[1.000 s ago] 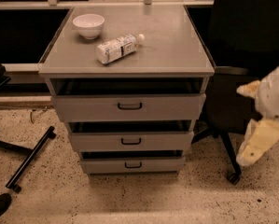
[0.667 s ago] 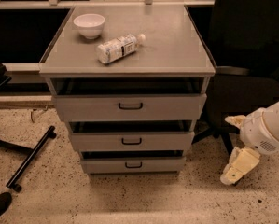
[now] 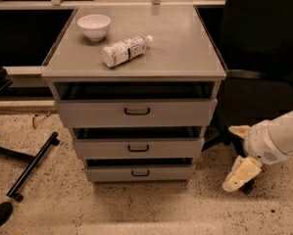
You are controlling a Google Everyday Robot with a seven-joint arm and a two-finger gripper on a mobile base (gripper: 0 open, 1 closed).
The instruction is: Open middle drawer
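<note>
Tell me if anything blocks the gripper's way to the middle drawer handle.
Nothing visible does. The gripper hangs low to the right of the cabinet, and only speckled floor and a black chair leg show between it and the middle drawer.

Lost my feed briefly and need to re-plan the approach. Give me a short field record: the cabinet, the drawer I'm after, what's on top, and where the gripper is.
cabinet: grey, three stacked drawers, each with a black loop handle
middle drawer: handle centred on its front, nothing touching it
cabinet top: white bowl at back left, plastic bottle lying on its side
gripper: low, right of the cabinet, near the floor, apart from all drawers
task status: handle not yet reached
</note>
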